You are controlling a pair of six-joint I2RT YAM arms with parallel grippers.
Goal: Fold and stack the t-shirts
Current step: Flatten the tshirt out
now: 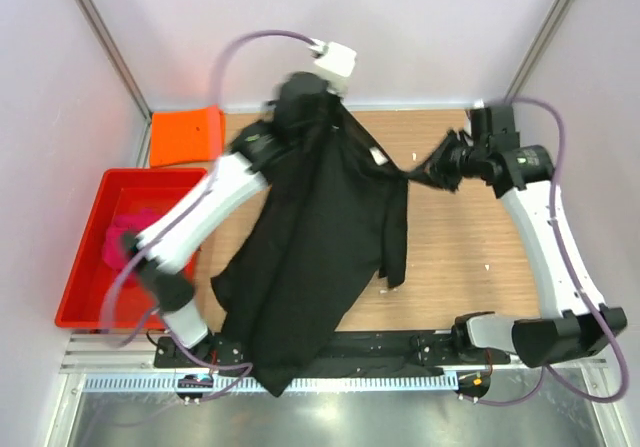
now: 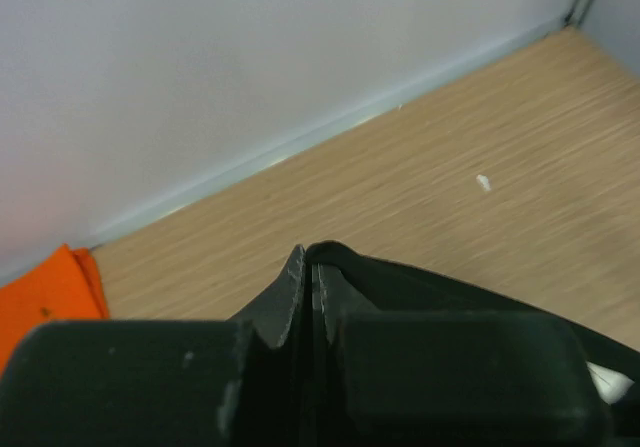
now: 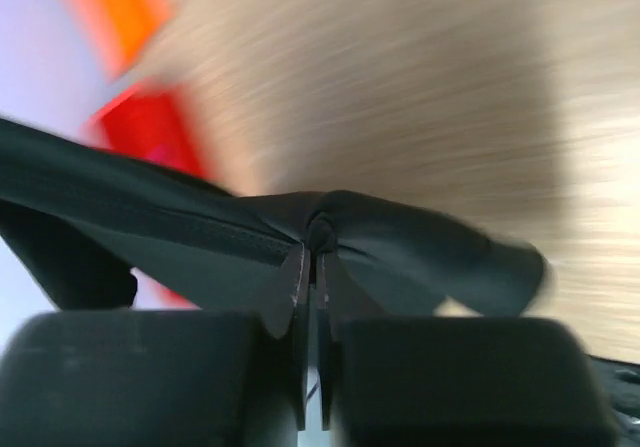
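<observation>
Left gripper (image 2: 310, 259): your left fingers are pressed together on a fold of the black shirt (image 2: 430, 292), and the cloth edge pokes up between the tips. From above, this gripper (image 1: 300, 95) sits near the far edge of the table (image 1: 470, 257), half hidden by the cloth it holds up.
Right gripper (image 3: 312, 239): clamped tight on a bunched pinch of the same shirt (image 3: 140, 222), with cloth spreading to both sides of the tips. From above you see it (image 1: 432, 170) to the right of the left gripper and a little nearer the arm bases.
Black shirt (image 1: 310, 257): it hangs from your left gripper and drapes back toward the bases, beside the left arm. One stretched corner runs sideways to your right gripper. In the top view its lowest corner overlaps the rail by the left base.
Tag (image 1: 379, 156): small and white, on the shirt between your two grippers.
Orange shirt (image 1: 185, 135): folded flat to the left of your left gripper, apart from the black cloth. It shows at the lower left of the left wrist view (image 2: 45, 292).
Pink shirt (image 1: 122, 239): crumpled inside the red tray (image 1: 160, 192), well to the left of both grippers.
Fleck (image 2: 483, 181): a white speck on the bare wood ahead of your left gripper.
Right wrist view: the background is smeared, so you can make out only wood, a pale wall, and orange and red patches beyond the cloth.
</observation>
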